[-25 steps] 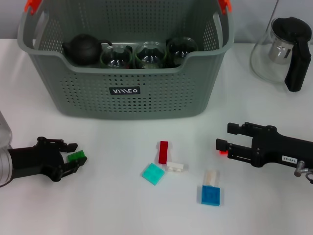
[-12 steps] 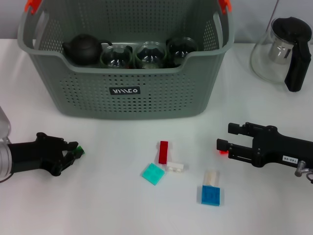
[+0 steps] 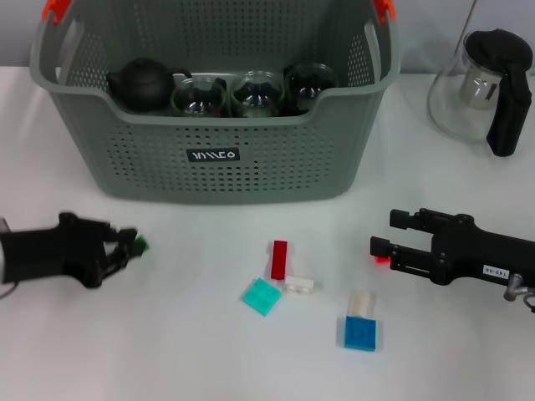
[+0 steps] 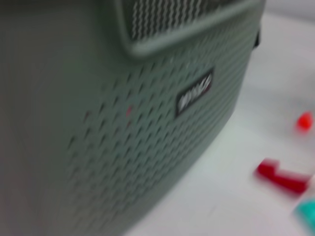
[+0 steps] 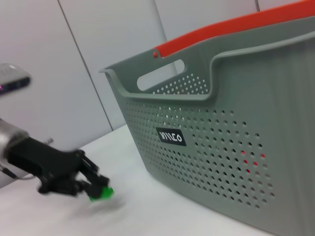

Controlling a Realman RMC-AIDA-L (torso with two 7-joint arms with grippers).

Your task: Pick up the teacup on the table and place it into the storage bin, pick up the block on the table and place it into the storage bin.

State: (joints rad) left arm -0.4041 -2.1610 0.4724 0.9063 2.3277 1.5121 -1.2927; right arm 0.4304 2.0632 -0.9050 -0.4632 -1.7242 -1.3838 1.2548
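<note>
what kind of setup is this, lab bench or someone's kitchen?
Probably a lab or test bench staged with household props. A plain white table holds only a storage bin of teaware, a glass teapot and scattered toy blocks such as the blue block, with a bare pale wall behind.

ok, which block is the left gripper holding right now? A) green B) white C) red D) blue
A: the left gripper is shut on the small green block, lifted just off the table in the right wrist view; the red block, blue block and white block lie on the table.
</note>
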